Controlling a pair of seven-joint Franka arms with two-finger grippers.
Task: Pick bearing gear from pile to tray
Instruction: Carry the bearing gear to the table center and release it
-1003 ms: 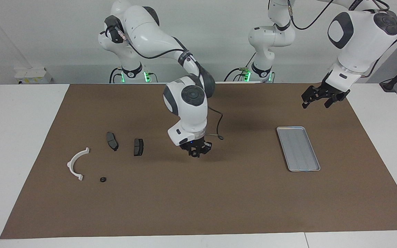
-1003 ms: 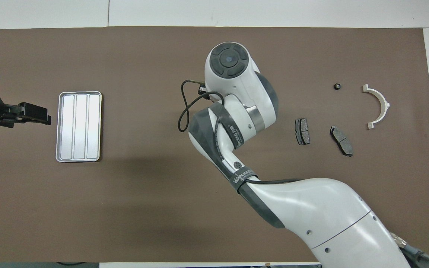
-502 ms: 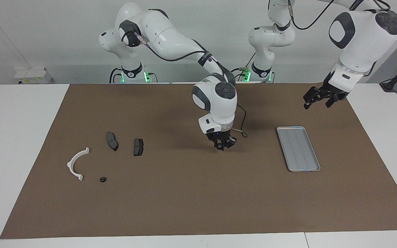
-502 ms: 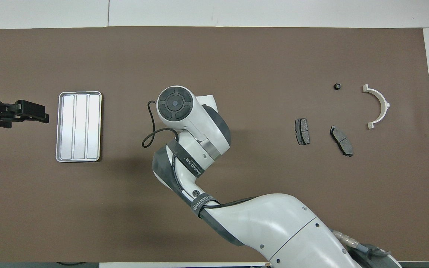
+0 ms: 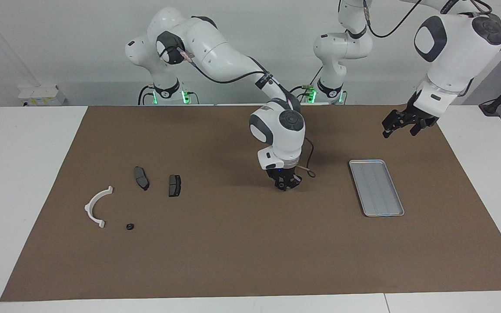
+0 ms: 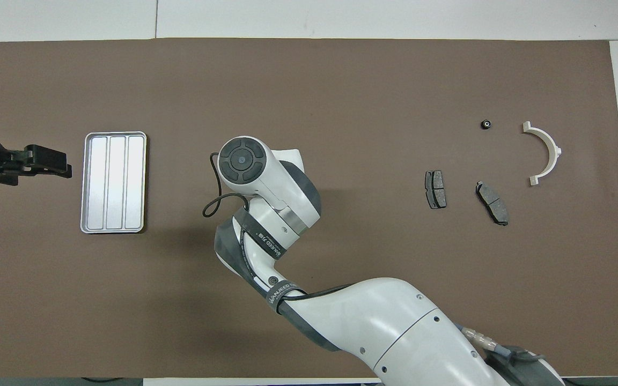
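My right gripper [image 5: 285, 186]: fingers partly closed, over bare brown mat [image 5: 242, 252] between the parts and the tray; whether a small part is pinched there I cannot tell. Only the facing view shows it; from overhead its own wrist hides it. Tray [image 5: 376, 187]: flat, silver, toward the left arm's end from this gripper, nothing in it. Toward the right arm's end, well apart: two dark plates [image 5: 175, 185] [image 5: 141, 178], white half-ring [image 5: 97, 206], small black round piece [image 5: 130, 226] just beside the half-ring. My left gripper [image 5: 402, 126]: fingers spread, waiting in the air near the tray.
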